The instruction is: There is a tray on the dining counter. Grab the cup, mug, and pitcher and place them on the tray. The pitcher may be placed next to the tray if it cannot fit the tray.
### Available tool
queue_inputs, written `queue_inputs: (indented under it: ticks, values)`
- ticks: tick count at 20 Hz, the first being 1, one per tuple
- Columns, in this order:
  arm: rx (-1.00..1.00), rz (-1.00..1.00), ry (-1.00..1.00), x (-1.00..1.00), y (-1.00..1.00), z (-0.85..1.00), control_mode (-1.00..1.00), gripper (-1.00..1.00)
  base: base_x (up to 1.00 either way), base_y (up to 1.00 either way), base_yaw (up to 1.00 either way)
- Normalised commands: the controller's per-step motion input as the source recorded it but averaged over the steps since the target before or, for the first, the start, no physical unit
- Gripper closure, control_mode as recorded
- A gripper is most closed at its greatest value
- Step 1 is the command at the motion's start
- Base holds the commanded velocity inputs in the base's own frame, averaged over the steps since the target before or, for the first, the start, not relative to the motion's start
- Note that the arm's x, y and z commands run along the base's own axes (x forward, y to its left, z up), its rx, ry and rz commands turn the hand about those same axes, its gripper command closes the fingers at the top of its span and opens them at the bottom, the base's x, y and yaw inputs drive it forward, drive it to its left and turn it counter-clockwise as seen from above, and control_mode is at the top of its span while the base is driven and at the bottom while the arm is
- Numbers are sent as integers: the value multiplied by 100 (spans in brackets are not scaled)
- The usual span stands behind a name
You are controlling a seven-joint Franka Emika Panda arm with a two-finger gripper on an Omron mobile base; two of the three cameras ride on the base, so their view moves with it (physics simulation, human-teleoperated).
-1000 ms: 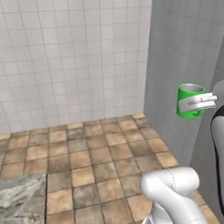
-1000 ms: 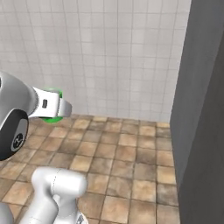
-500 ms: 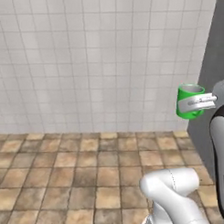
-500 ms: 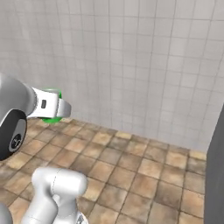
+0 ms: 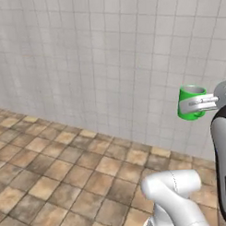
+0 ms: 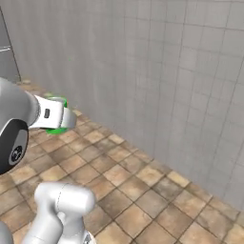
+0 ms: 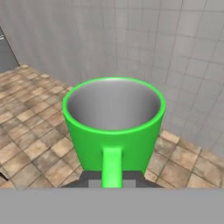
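My gripper [image 5: 198,104] is shut on the handle of a bright green mug [image 5: 186,94], which it carries upright in the air well above the floor. From the right base the mug [image 6: 57,101] peeks out behind the white hand, with the gripper [image 6: 63,119] in front of it. In the hand view the mug [image 7: 114,127] is close up, its grey inside open and nothing in it, and its handle runs down between the fingertips of the gripper [image 7: 112,182]. The tray, dining counter, cup and pitcher are out of view.
A white tiled wall [image 5: 99,60] stands ahead, meeting a brown stone-tile floor [image 5: 52,177]. A dark grey panel [image 6: 6,47] stands at the far left of the right base view.
The whole picture has swung sideways as the base turned: the dark grey panel has left the left base view and the tiled wall now faces me. The mug stays in the grip.
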Motion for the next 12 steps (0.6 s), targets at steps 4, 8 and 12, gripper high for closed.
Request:
queue_inputs:
  ticks: [4, 8, 12]
  values:
    - [0, 0, 0, 0, 0, 0, 100, 100, 91, 0, 81]
    - [0, 0, 0, 0, 0, 0, 100, 100, 97, -4, 85]
    - [0, 0, 0, 0, 0, 0, 100, 100, 100, -12, 86]
